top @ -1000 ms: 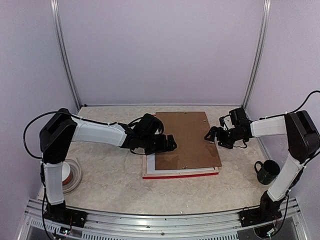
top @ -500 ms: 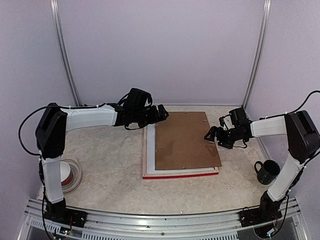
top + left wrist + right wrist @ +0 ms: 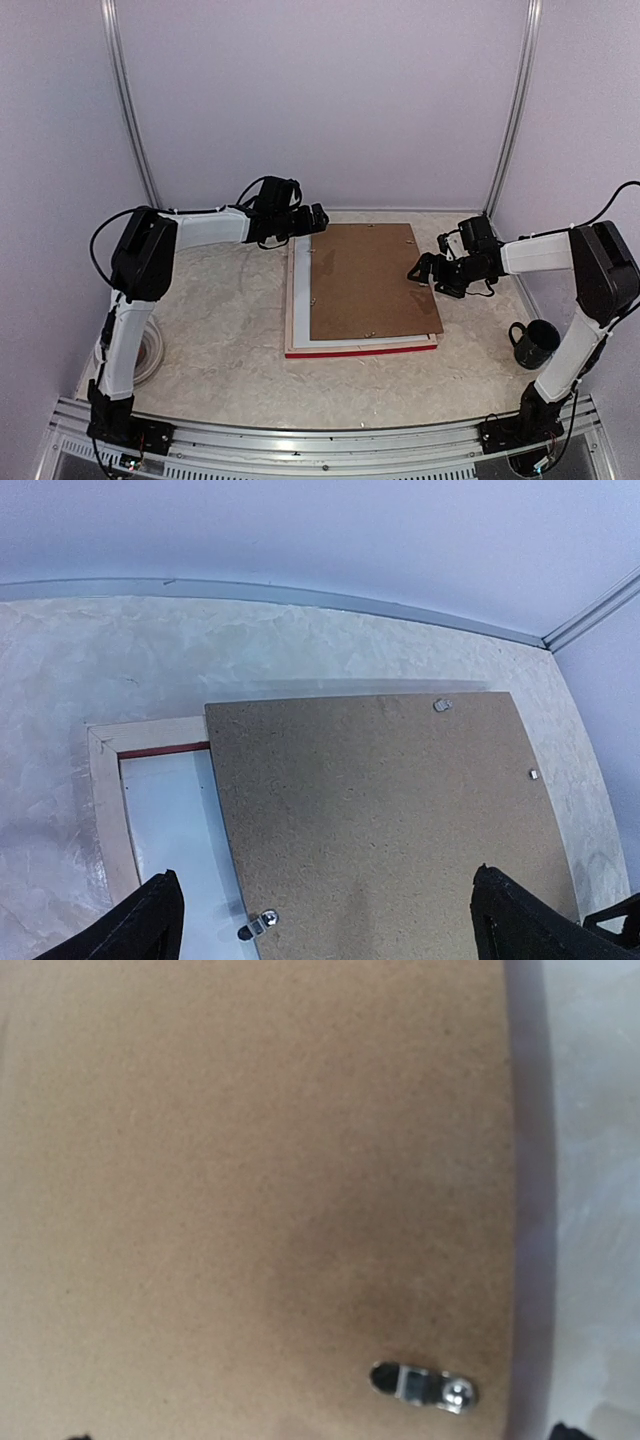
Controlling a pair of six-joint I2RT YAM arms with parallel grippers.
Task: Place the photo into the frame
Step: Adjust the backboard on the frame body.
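Observation:
The frame (image 3: pixel 360 349) lies flat at the table's middle, pale wood rear up and a red edge toward me. A brown backing board (image 3: pixel 370 280) rests on it, skewed to the right, and a white sheet (image 3: pixel 299 300) shows along its left. The photo is hidden. My left gripper (image 3: pixel 314 220) hovers open over the frame's far left corner. In the left wrist view its fingertips (image 3: pixel 150 920) stand wide apart above the board (image 3: pixel 380 810) and the frame's wood (image 3: pixel 105 800). My right gripper (image 3: pixel 425 272) hangs open over the board's right edge, close above a small metal clip (image 3: pixel 425 1385).
A black mug (image 3: pixel 535 342) stands at the right, near the right arm's base. A white plate with a bowl on it lies at the left, partly behind the left arm. Walls and aluminium posts close in the back and sides.
My left arm swung from the board's left edge away to the frame's far left corner, its gripper staying open. The right arm and the board have not moved.

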